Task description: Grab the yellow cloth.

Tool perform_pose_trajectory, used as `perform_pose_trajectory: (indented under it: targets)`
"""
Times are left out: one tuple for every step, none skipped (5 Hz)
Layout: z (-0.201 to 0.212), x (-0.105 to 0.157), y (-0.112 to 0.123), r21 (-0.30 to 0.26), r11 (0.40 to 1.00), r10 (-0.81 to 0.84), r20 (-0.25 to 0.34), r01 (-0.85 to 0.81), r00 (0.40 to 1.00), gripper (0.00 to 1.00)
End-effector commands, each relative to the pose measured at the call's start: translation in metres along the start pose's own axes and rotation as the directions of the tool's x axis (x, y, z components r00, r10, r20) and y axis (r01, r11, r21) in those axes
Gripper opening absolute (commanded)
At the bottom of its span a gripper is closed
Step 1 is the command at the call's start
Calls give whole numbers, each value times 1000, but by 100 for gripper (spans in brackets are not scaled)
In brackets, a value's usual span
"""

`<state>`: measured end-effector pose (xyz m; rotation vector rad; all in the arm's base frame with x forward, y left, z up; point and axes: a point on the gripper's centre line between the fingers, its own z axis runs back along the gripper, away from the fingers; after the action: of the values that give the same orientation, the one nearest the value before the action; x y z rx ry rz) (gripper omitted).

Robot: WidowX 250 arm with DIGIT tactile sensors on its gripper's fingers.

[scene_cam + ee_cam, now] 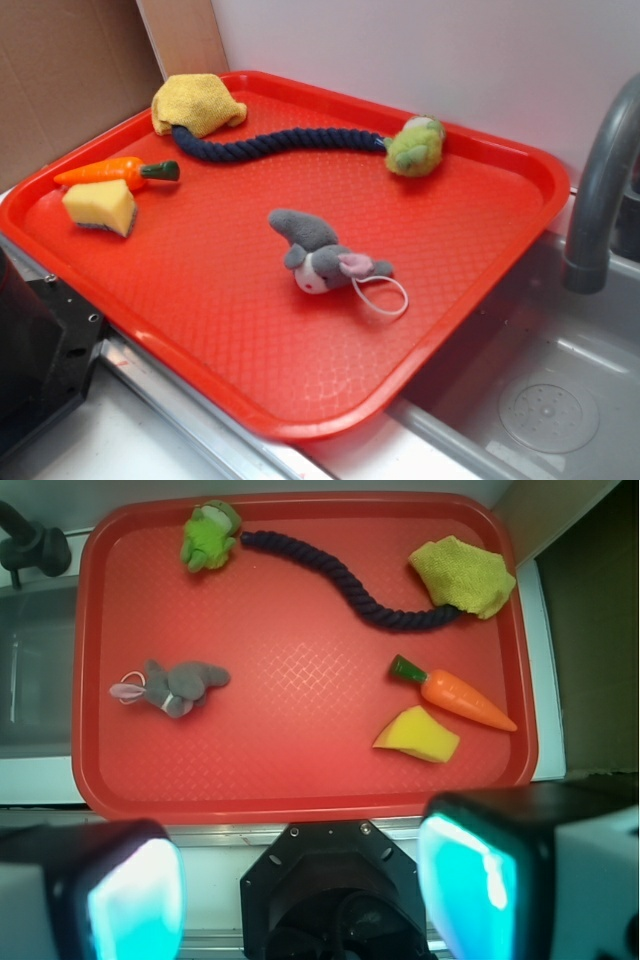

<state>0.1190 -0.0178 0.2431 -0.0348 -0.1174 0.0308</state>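
Red plastic fills most of what I can see — a tray with a fine diamond texture, set beside a steel sink with a grey tap. The yellow cloth sits bunched in the tray's far corner, near the cardboard and wall, and one end of a navy rope touches or slips just under its edge. The rope snakes away to a fuzzy green toy frog by the far rim. A toy carrot lies close to a yellow sponge near the left rim, the two just beside each other. Well apart from them, towards the middle, a grey plush mouse lies on its side with a white loop of cord at its head.

The gripper hangs off the tray altogether, over the near rim, in the wrist view — its two fingers spread wide with nothing between them. The cloth lies well away from it, at the tray's opposite corner.
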Motion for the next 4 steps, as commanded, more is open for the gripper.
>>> perform_pose_trajectory:
  targets:
    - [0, 0, 0, 0, 1000, 0, 0, 0, 1000, 100]
    - [-49, 3, 38, -93, 988, 120, -3, -120, 993, 100]
    - [-82, 47, 71, -145, 975, 184, 124, -166, 975, 100]
    - [-101, 79, 114, -53, 960, 280, 191, -275, 941, 100]
